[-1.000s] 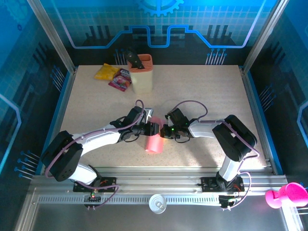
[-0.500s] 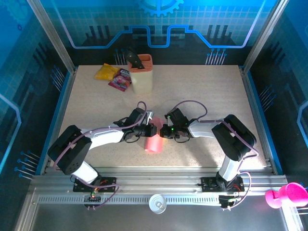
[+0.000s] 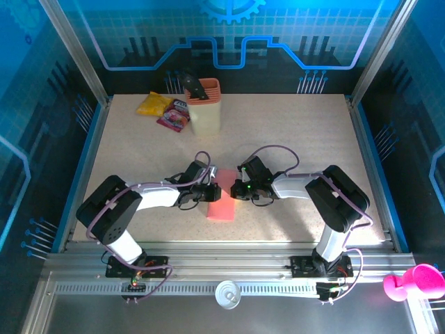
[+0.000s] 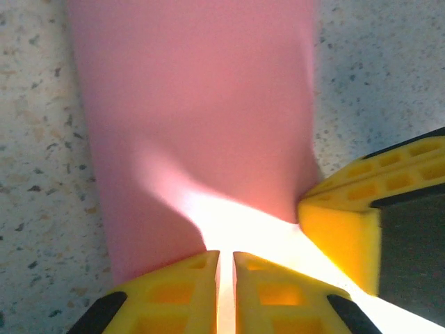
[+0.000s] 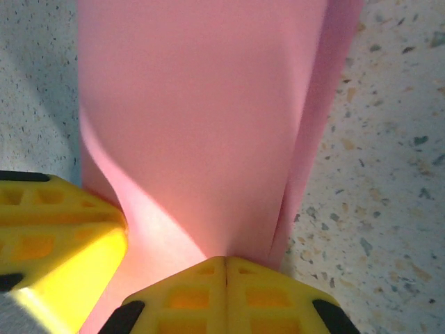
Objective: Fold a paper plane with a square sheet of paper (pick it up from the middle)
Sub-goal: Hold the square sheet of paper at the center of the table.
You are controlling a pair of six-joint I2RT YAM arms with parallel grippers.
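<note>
Near the middle of the table point(image 3: 299, 139), just ahead of the two arm bases, the pink-red sheet of paper point(image 3: 221, 207) lies doubled over on itself, a short oblong seen from above. Both grippers face each other across its middle, one at each side. The left gripper point(image 3: 213, 192) has its yellow fingers point(image 4: 181, 292) almost together, with only a thin bright slit between them, and the paper's edge runs up into that slit (pinched, as far as the wrist view lets me judge). The right gripper point(image 3: 236, 189) has its jaws pressed fully together at the opposite side, where the paper gathers into a soft crease. Each wrist view catches the other gripper's finger just beside its own. Well apart, toward the table's far left, sit a peach holder point(image 3: 205, 108), a yellow packet point(image 3: 153, 104) and a purple-pink packet point(image 3: 174, 116).
</note>
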